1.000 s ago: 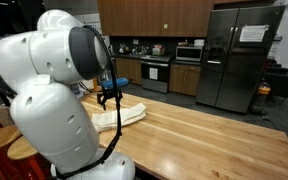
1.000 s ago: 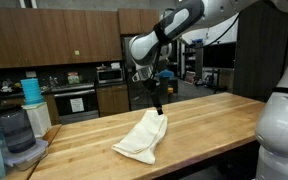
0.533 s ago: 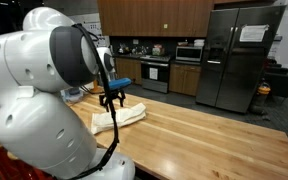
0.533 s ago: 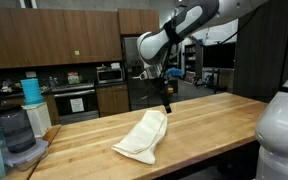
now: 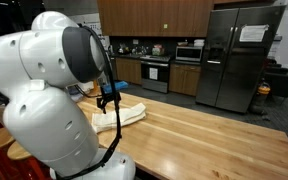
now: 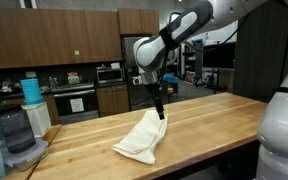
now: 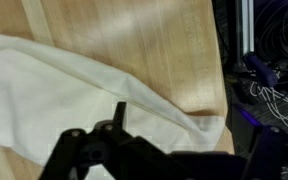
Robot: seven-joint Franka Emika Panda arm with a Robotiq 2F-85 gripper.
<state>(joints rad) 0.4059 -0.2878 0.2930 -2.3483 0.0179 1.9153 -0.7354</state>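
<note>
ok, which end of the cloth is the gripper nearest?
The end of the cloth at the near edge of the counter: the open gripper hangs high above it. The other end lies farther off, toward the kitchen side of the counter.

cloth: plain cream-white, no pattern | counter: pale honey wood in lengthwise strips, lighter and darker grain | gripper: black | arm: glossy white shells, black joints | cabinets: dark brown | fridge: dark steel grey, white paper sheet on door
</note>
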